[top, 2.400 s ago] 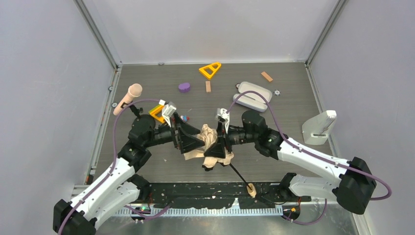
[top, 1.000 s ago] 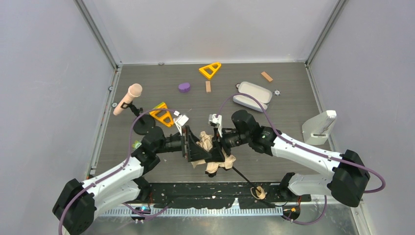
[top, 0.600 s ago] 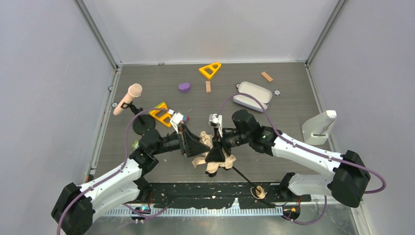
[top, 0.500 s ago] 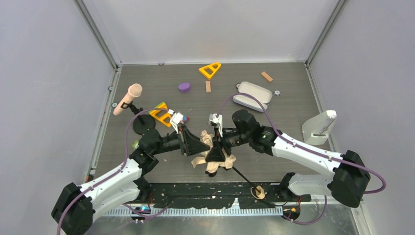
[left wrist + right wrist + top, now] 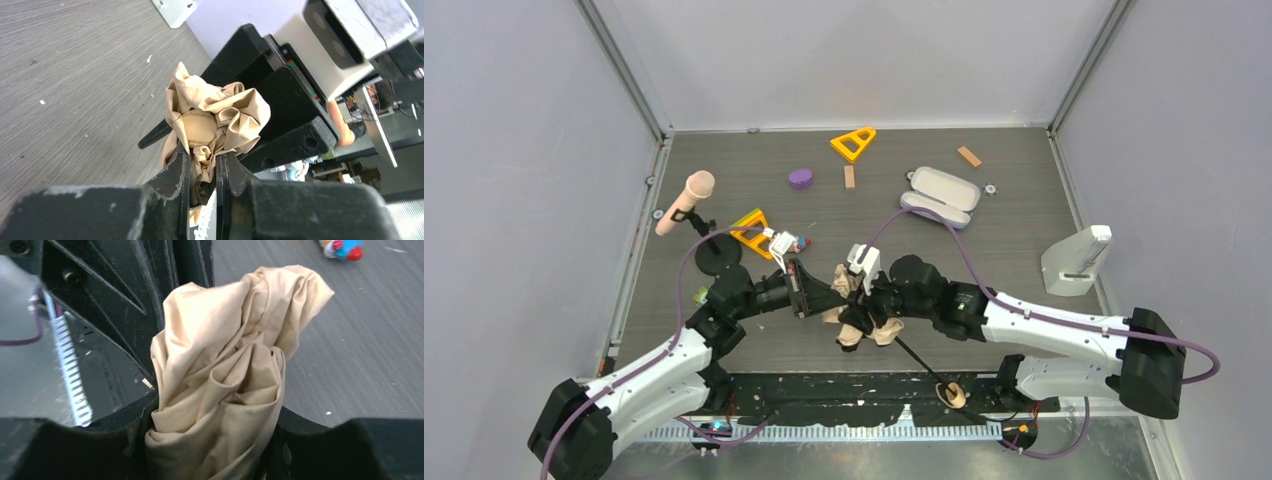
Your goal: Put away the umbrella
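- Across the front of the grey table, the left arm and right arm reach inward and meet near the middle.
- Between them lies the umbrella, its beige cloth crumpled in a bunch. Its thin black shaft runs toward the near edge and ends at the tan handle.
- Farther back are a pale case and, to the left, a microphone.
- Left claw: fingers pressed close, pinching a fold of the cloth.
- Right claw: clamped on the bunch from the opposite side, with cloth filling the gap between its fingers.
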